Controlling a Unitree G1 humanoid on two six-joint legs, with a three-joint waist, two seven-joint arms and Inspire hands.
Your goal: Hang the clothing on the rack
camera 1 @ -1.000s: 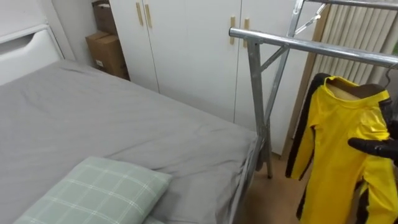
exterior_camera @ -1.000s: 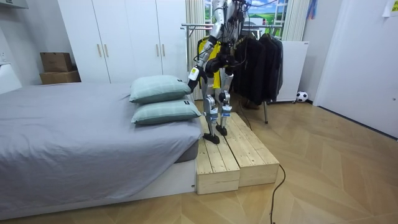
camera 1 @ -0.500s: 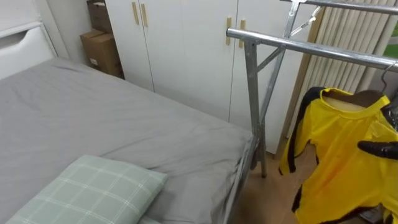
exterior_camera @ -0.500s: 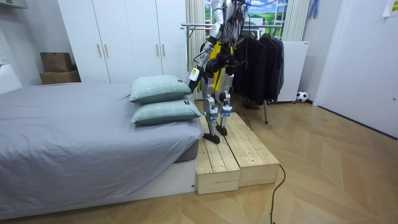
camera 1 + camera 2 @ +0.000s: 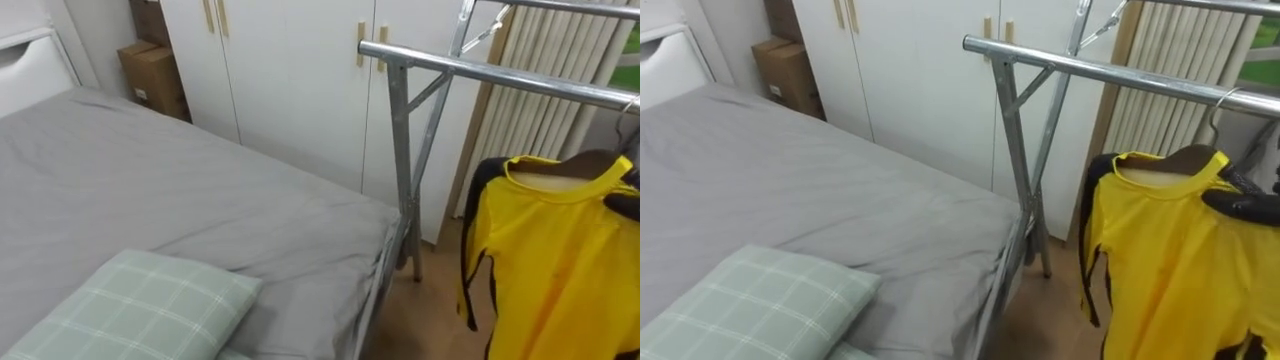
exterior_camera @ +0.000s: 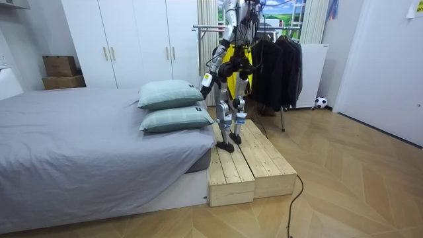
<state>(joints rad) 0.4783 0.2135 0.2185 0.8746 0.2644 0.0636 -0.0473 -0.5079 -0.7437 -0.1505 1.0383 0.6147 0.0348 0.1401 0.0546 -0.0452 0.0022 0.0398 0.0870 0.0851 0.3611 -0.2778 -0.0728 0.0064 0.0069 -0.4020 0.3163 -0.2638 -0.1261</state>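
A yellow shirt [image 5: 1170, 260] with black trim hangs on a wooden hanger [image 5: 1185, 158] at the right. The hanger's hook reaches up to the steel rail [image 5: 480, 72] of the clothes rack. My right hand [image 5: 1245, 205] comes in from the right edge and lies on the shirt's shoulder; how its fingers stand is not readable. In the room view I stand on a wooden platform [image 6: 251, 165] between bed and rack, and my left hand [image 6: 203, 80] hangs low by my side, over the bed's corner.
The grey bed [image 5: 150, 190] with a checked green pillow [image 5: 130, 310] fills the left. The rack's upright post [image 5: 400, 150] stands at the bed's corner. White wardrobes [image 5: 290, 80] and cardboard boxes [image 5: 150, 70] are behind. Dark clothes [image 6: 277, 63] hang further along the rack.
My right hand has risen from the shirt's chest to its shoulder. The shirt still hangs under the rail. The head camera has shifted a little.
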